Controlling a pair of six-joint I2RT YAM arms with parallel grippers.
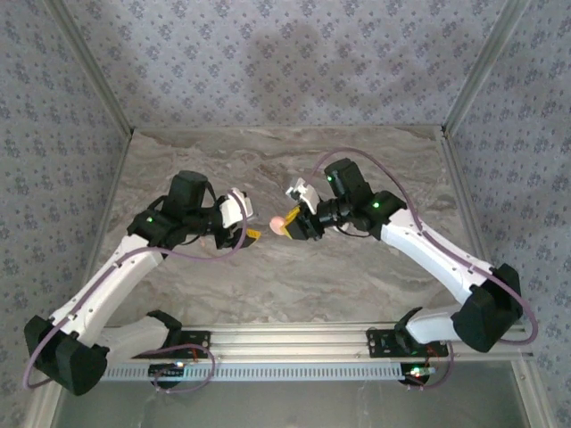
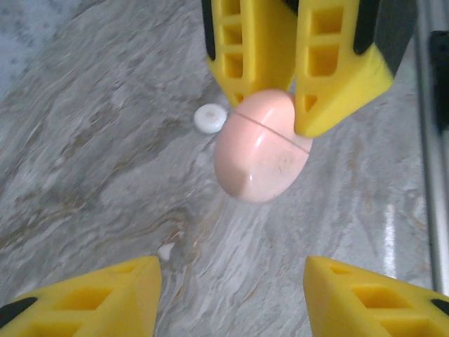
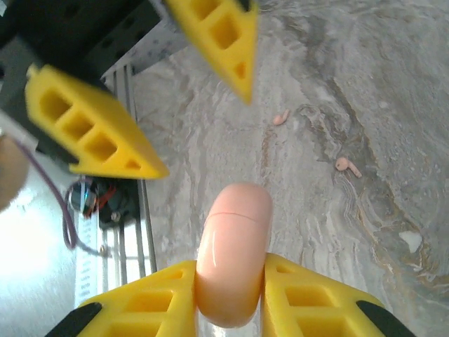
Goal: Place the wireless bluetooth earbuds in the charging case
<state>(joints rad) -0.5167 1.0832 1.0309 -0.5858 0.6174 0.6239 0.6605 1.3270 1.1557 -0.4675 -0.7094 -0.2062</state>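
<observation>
The charging case point(image 3: 233, 246) is pinched between the fingers of the right end effector point(image 3: 230, 281), low in the middle of the right wrist view. In the top view it shows as a pink dot point(image 1: 277, 220) near the centre of the frame, above the table point(image 1: 393, 160). A seam is seen running across the shell, and no gap shows along it, so the case is judged to be shut. Only the part on one side of that seam is gripped, and the other half is left free.

The left end effector point(image 2: 231, 267) is spread wide and empty, with the case directly ahead of it in the upper middle of the left wrist view.

Two earbuds are seen lying on the table in the right wrist view – one point(image 3: 280, 118) in the upper middle, the other point(image 3: 346, 166) to the right of centre, both well apart from the case. A small white disc point(image 2: 210, 118) lies just left of the case in the left wrist view; what it is cannot be told.

The case is judged light, rigid and glossy, so it could slip out of a pinch on its rounded shell. The free half would be best taken near the seam. The earbuds are judged very light and easily flicked – a gentle pinch across the bulb is suggested.
</observation>
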